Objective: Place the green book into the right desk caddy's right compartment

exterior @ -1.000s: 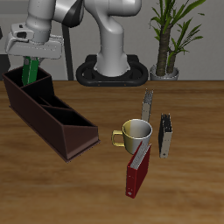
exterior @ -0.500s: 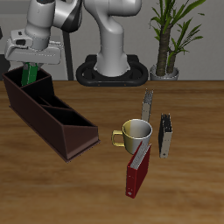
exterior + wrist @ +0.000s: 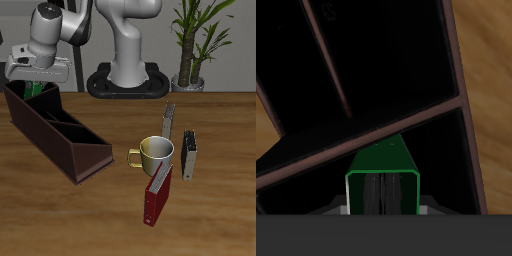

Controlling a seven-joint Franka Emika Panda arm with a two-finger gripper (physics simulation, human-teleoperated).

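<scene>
The green book (image 3: 33, 90) hangs upright in my gripper (image 3: 36, 84), which is shut on its upper part. Only a small strip of green shows in the exterior view, sunk between the walls at the far back end of the right desk caddy (image 3: 58, 130), a long dark brown box with inner dividers. In the wrist view the green book (image 3: 383, 168) points down into a dark compartment of the desk caddy (image 3: 461, 90), close to a slanted divider (image 3: 366, 135). Whether the book touches the caddy floor is hidden.
A metal mug with a yellow handle (image 3: 155, 152) stands mid-table, with a dark red book (image 3: 157, 192) leaning just in front of it. Two slim grey-black books (image 3: 169, 120) (image 3: 189, 155) stand beside the mug. The robot base (image 3: 125, 80) and a potted plant (image 3: 190, 78) are behind.
My gripper has lowered the green book at the caddy's far back end, so less of the book shows above the caddy wall.
</scene>
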